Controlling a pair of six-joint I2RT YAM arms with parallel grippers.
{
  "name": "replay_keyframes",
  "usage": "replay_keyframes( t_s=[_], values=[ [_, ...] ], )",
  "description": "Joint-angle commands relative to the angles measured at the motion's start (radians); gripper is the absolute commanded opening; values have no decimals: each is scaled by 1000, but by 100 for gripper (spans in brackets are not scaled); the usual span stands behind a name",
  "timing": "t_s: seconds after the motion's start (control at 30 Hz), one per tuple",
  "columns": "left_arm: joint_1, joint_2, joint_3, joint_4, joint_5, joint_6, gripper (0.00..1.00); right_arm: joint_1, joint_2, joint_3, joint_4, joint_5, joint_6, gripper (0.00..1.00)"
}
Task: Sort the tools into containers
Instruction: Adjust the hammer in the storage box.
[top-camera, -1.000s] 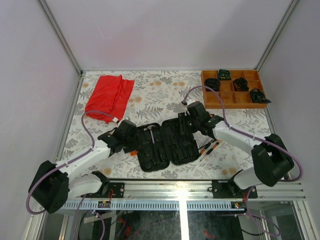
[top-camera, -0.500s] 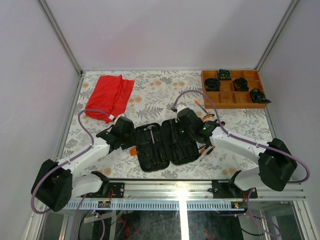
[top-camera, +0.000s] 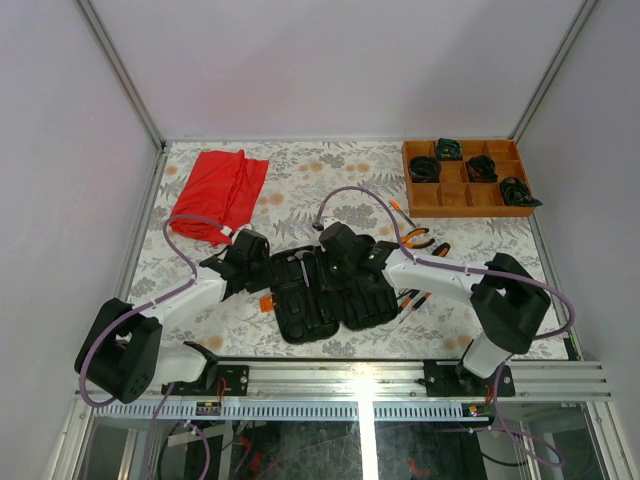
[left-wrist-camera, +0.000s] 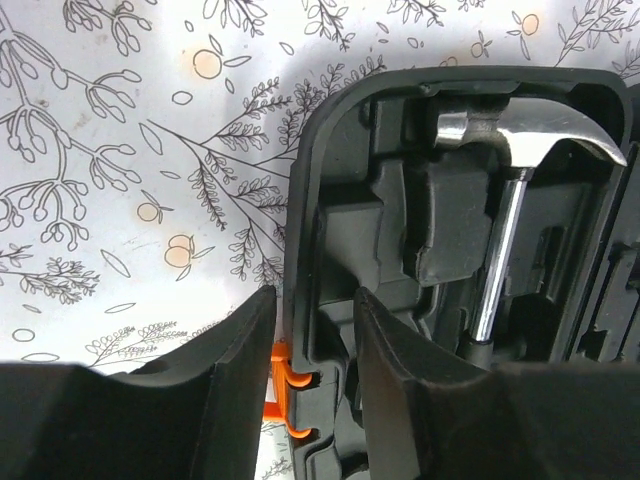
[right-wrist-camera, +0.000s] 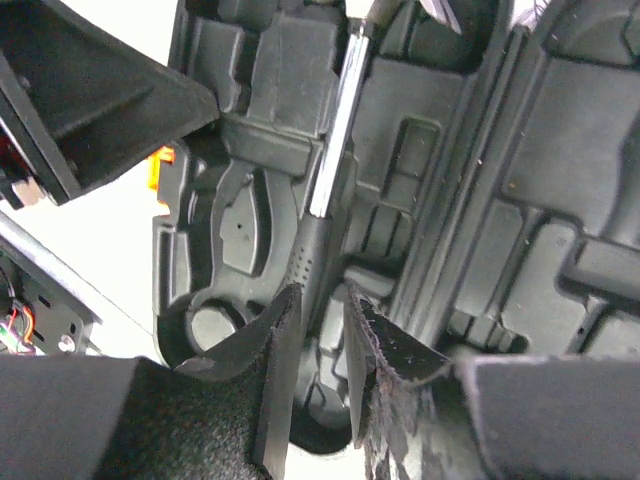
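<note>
The table (top-camera: 330, 180) is as it was a second ago, and the black case (top-camera: 372, 302) lies open flat on it at the near middle, not visibly shifted. The change lies in the arms. The right arm has been swung from the case's far right corner across to its middle, so that the right gripper (right-wrist-camera: 322, 290) is now set over the left half. The left gripper (left-wrist-camera: 315, 296) has been brought in a little onto the case's left edge, and its fingers (left-wrist-camera: 235, 370) are placed one outside and one inside the wall, just above the orange latch (left-wrist-camera: 285, 385). Both pairs of jaws have been drawn narrower. Whether the wall is truly clamped cannot be told.

The hammer (left-wrist-camera: 503, 225) is seated in its slot in the left half, head at the far end. Its dark handle is seen running down between the right fingers (right-wrist-camera: 275, 370); whether it is squeezed or merely straddled cannot be told.

With the right arm moved away, the pliers (top-camera: 418, 238) are uncovered on the table beyond the case's right corner, and the screwdrivers (top-camera: 415, 299) lie just beside its right edge. It is judged that the hammer is being pressed home or adjusted while the case is steadied, and that the other tools are still to be sorted.
</note>
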Motion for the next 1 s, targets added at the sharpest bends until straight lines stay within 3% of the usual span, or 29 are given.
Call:
replay_keyframes(
  t_s=[0.0,0.47,0.97],
  values=[
    [7,11,-29,93,14,-1,34,17,65,93,23,38,21,30],
    [7,-24,-68,108,55,-16,28,20,187,164,0,42,1,24],
    [7,-28,-92,118,61,-22,26,23,180,188,14,36,-7,24]
  ],
)
